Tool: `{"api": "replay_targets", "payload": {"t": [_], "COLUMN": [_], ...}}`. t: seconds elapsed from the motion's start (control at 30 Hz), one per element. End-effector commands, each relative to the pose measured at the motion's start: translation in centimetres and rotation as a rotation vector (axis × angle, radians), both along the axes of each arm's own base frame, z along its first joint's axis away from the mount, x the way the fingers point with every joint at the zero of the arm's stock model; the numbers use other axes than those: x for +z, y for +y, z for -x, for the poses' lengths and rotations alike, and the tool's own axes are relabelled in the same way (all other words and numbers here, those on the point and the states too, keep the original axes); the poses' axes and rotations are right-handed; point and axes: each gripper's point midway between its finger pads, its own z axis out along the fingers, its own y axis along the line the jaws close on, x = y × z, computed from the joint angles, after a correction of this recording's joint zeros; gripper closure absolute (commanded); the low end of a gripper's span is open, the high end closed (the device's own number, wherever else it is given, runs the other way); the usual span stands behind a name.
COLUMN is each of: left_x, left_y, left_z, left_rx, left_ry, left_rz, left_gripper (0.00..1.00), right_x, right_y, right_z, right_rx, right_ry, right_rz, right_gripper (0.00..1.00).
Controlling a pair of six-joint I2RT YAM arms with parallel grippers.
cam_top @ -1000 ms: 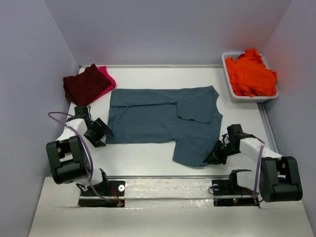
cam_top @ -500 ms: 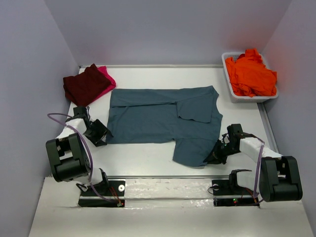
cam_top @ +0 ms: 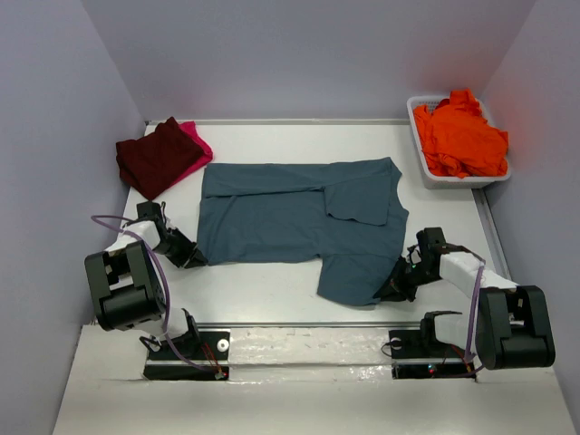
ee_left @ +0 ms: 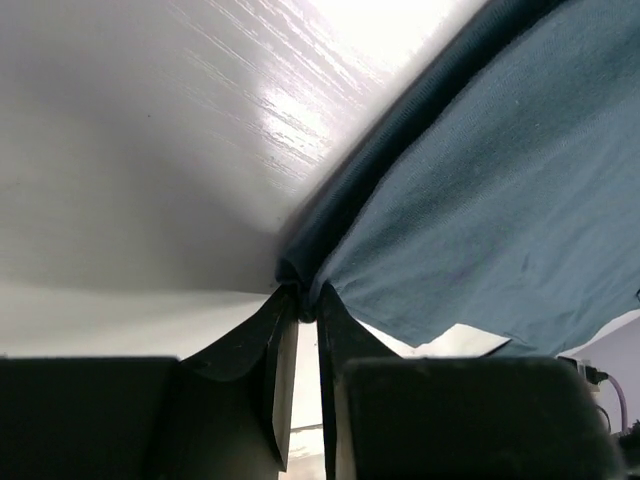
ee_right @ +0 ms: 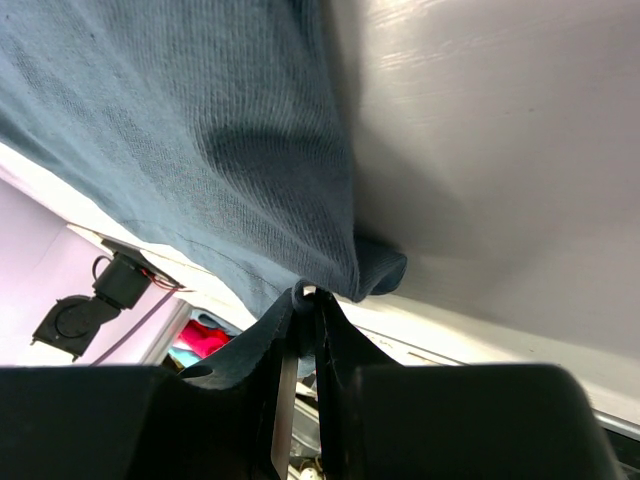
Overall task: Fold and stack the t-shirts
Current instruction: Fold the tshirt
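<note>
Spread flat, partly folded: teal shirt point(cam_top: 290, 217). At its near-left corner, left gripper point(cam_top: 192, 257), jaws clenched on hem. At its near-right flap, right gripper point(cam_top: 391, 288), jaws pinching cloth edge. Far-left of teal shirt: maroon shirt point(cam_top: 156, 156), folded, lying over pink shirt point(cam_top: 201, 145). Far-right of teal shirt: orange shirt point(cam_top: 458, 136) heaped in tub point(cam_top: 462, 179).
</note>
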Motion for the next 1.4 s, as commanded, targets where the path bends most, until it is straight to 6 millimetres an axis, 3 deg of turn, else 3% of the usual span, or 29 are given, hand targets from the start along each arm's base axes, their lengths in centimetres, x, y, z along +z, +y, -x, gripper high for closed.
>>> {"api": "replay_targets", "payload": {"t": [0.0,0.13,0.3,0.53,0.7,0.93,1.37], "left_x": [0.7,1.8,2.8,4.1,5.4,8.1,8.9], "left_y": [0.4,1.4,2.0,1.3,1.2,1.4,0.3], "left_z": [-0.1,-1.1,-2.0,-4.1,-5.5,-8.9,-13.6], "left_rx": [0.003,0.001,-0.006,-0.028,-0.037,-0.042,-0.092], "left_ry": [-0.013,-0.050,-0.085,-0.171,-0.229,-0.333,-0.373], "left_rz": [-0.021,-0.071,-0.102,-0.050,-0.031,-0.031,0.011], "left_gripper": [0.81,0.94,0.94,0.94,0.94,0.94,0.94], "right_x": [0.8,1.8,4.7,8.3,8.8,10.2,12.0], "right_y": [0.0,-0.2,-0.4,-0.6,-0.7,-0.9,-0.5], "right_z": [-0.8,-1.6,-3.9,-7.2,-8.3,-11.5,-18.7], "right_rx": [0.019,0.017,0.006,0.028,0.040,0.045,0.025], "right_ry": [-0.035,-0.060,-0.169,-0.272,-0.285,-0.333,-0.392], "right_rz": [0.008,0.023,0.044,0.061,0.073,0.089,0.079], "right_gripper": [0.83,0.85,0.93,0.93,0.93,0.93,0.93]}}
